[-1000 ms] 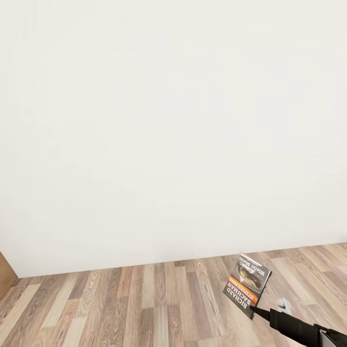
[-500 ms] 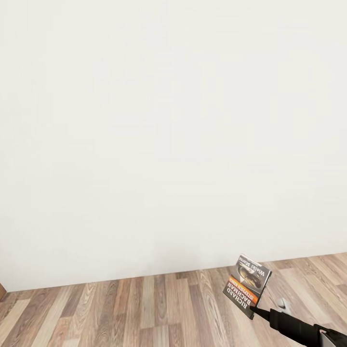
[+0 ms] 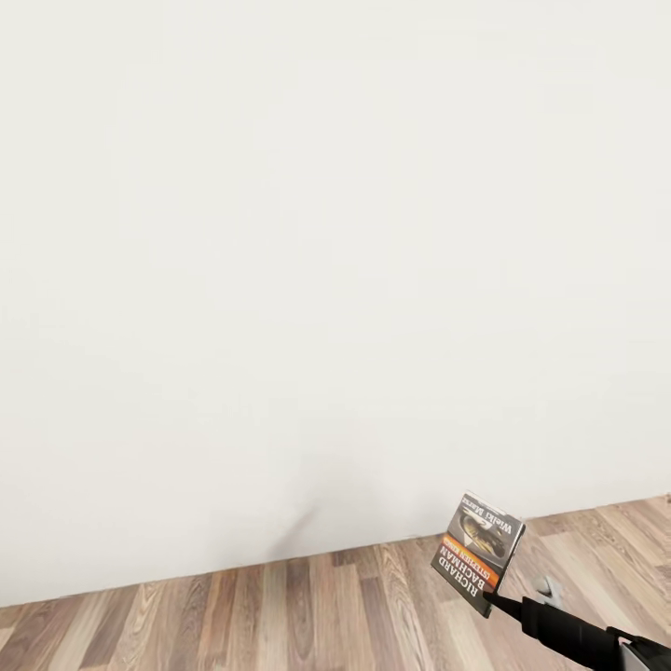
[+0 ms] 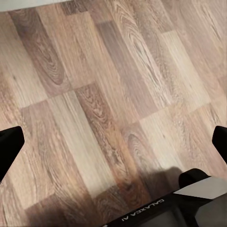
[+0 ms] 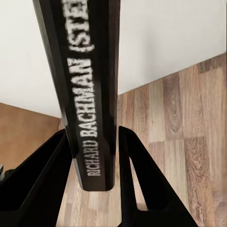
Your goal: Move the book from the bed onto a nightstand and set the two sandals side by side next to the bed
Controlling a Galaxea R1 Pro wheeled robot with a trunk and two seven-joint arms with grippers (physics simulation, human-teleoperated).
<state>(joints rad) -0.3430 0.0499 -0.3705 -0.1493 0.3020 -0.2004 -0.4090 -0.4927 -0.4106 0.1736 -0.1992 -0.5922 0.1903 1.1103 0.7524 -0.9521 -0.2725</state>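
Book (image 3: 478, 554) above wood-plank floor (image 3: 280, 615), white wall (image 3: 326, 261)

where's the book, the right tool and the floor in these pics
book (image 3: 480, 550), head view, on the middle of its front cover.
right tool (image 5: 97, 156), right wrist view, midway between the fingertips pinching the book's spine.
floor (image 4: 118, 80), left wrist view, on a bare wood plank.

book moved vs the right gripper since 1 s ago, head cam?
No. The book sits the same in the right gripper; the wall's foot and floor shifted, so the camera moved.
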